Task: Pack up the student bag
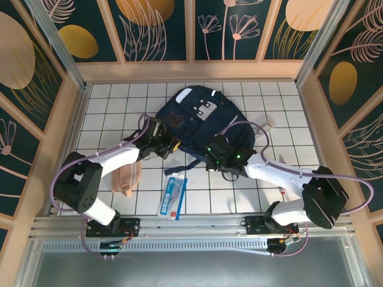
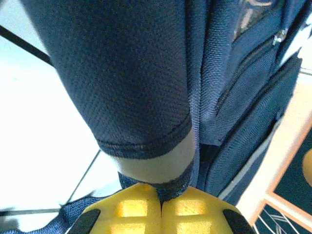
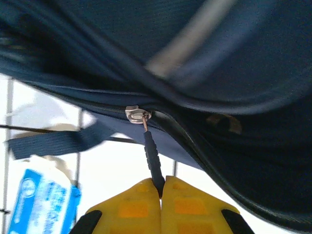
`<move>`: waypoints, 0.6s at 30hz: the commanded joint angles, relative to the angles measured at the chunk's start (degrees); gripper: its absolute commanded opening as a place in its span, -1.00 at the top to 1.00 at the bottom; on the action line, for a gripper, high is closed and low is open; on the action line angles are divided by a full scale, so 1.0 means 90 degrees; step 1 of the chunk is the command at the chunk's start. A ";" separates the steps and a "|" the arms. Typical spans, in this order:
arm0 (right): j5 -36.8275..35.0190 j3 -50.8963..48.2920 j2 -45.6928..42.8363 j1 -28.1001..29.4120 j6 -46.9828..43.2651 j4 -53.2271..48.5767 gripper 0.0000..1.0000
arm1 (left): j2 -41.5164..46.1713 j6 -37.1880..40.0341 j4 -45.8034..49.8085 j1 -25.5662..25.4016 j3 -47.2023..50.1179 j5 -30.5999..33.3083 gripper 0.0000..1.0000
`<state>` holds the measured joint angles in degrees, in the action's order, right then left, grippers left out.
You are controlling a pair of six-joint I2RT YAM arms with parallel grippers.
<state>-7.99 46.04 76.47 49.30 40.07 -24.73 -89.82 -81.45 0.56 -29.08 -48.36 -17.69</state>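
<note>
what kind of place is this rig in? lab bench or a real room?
Probably a purpose-built tabletop recording booth, not a real room: white gridded table, decorated wall panels boxing it in, arm bases bolted to an aluminium rail.

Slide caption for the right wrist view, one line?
Right claw shut on the black zipper pull of the navy-blue fabric backpack, a blue-and-white packet lying beyond.

No legible text: print on the blue-and-white packet point(image 1: 172, 197) and on the student bag point(image 1: 191, 116) too small.

Pouch point(image 1: 127, 179), packet point(image 1: 172, 197) before student bag point(image 1: 191, 128)
</note>
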 commanded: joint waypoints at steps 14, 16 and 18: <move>0.2668 -0.0438 -0.0068 -0.0022 -0.0336 0.0637 1.00 | -0.0628 0.4806 0.0353 0.0862 -0.1218 0.0903 0.48; 0.2751 -0.0350 -0.0041 0.0039 -0.0393 0.0723 1.00 | -0.0693 0.5146 0.0810 0.0935 -0.1527 0.1056 0.05; 0.2685 -0.0247 0.0036 0.0028 -0.0475 0.0626 1.00 | -0.0580 0.5074 0.1237 0.0965 -0.1674 0.1291 -0.05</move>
<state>11.22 43.29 76.07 49.12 38.79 -19.40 -95.70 -44.01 6.87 -21.43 -60.18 -12.12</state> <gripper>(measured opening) 0.048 0.512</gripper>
